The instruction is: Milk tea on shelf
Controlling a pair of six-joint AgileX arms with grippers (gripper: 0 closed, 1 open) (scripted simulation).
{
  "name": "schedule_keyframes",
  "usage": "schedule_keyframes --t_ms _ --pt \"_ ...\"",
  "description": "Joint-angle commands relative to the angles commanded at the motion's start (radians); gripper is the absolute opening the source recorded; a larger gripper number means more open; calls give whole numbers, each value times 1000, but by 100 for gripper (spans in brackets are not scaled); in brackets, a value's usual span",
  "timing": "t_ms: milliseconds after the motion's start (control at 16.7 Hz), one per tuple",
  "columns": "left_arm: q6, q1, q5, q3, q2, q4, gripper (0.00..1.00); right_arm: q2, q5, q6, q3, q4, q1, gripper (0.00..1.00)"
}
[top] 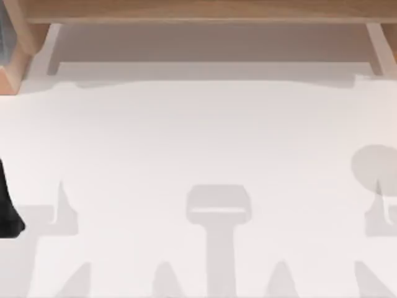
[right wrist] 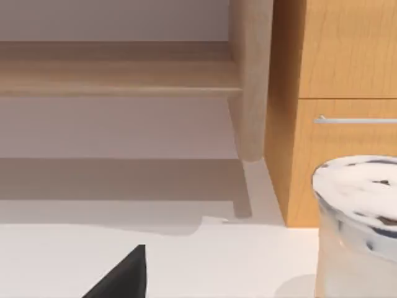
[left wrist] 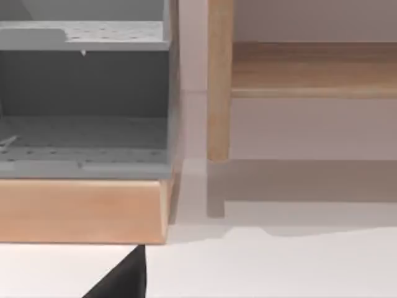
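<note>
The milk tea [right wrist: 360,223] stands upright on the white table [top: 198,161], near a wooden cabinet [right wrist: 341,93] beside the shelf [top: 198,11] end. The shelf spans the table's far edge on wooden legs [top: 378,49]. Left arm [top: 9,205] sits at the table's left edge. Jaw state of both grippers: cannot tell.

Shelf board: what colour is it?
Light-brown wood, with wooden legs beneath; the shelf shows best in the top view, along the table's far edge.
</note>
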Motion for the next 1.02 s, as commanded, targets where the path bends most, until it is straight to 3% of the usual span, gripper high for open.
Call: schedule_keyframes --t_ms 420,1020 --pt "0 0 0 0 0 0 100 162 -54 -11 5 153 -58 100" --pt "0 0 0 0 0 0 100 1005 -287 -61 23 851 -312 100"
